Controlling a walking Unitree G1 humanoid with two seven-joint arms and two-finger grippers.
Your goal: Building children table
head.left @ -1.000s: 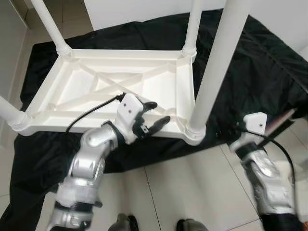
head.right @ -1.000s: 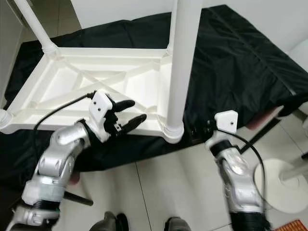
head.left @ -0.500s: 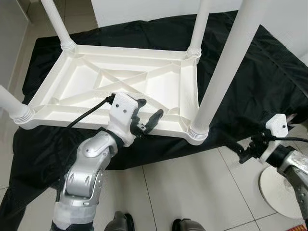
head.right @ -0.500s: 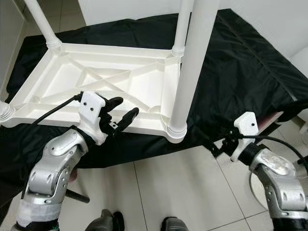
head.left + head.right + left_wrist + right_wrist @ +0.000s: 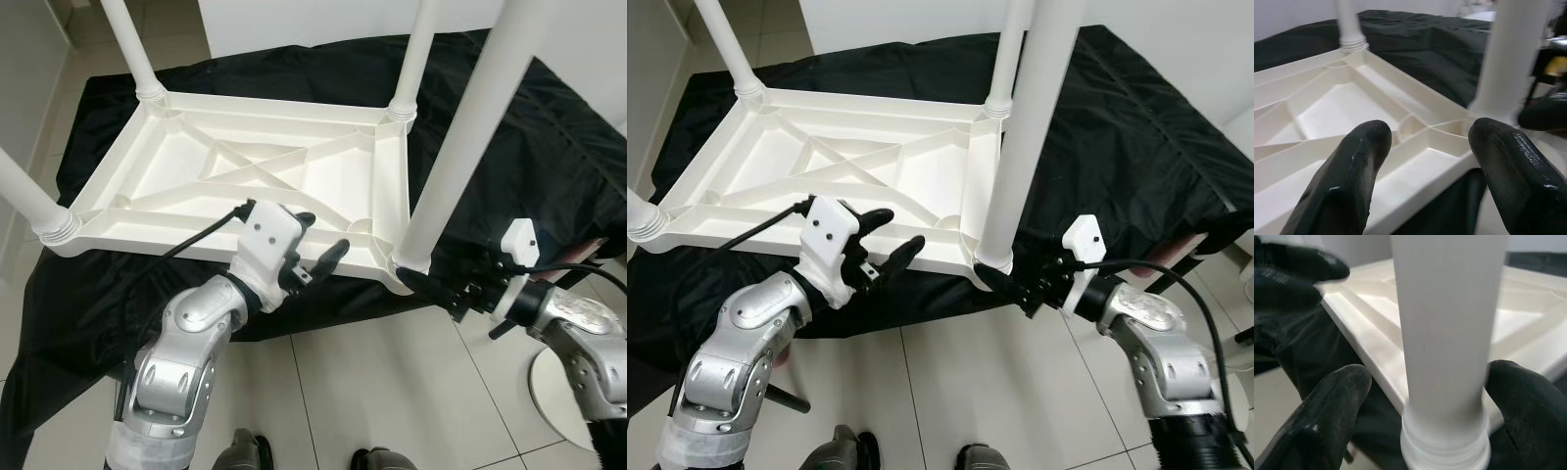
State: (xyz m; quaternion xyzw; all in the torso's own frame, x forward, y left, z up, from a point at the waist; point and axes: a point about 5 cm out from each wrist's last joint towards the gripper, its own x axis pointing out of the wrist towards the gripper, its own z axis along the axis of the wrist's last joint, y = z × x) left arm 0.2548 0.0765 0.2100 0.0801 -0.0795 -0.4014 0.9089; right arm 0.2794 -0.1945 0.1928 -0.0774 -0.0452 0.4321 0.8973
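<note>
A white plastic children's table [image 5: 245, 166] lies upside down on a black cloth [image 5: 529, 127] spread over a raised surface, its ribbed underside facing up and its four white legs standing upward from the corners. The far-left leg [image 5: 132, 44] and the far-right leg [image 5: 416, 54] rise out of the top of the head views, the near-left leg [image 5: 24, 196] runs out past the left edge, and the near-right leg [image 5: 465, 137] stands tall at the corner closest to the robot's right side, seated in a ribbed collar [image 5: 409, 266]. The left gripper [image 5: 321, 245] hovers over the near edge of the upturned table, between its middle and the near-right corner, its jaws released and spread apart with nothing between them; in the left wrist view its two black fingers [image 5: 1352, 166] frame the table's ribbed compartments. The right gripper [image 5: 1004, 282] reaches in from the right at the base of the near-right leg, its jaws open and set on either side of the leg just above the collar; in the right wrist view the fingers [image 5: 1327, 421] flank the white leg [image 5: 1447, 333] closely, though whether they touch it is not clear. Pale floor tiles [image 5: 392, 392] lie in front of the cloth, and the tips of the robot's feet [image 5: 245, 452] show at the near edge.
</note>
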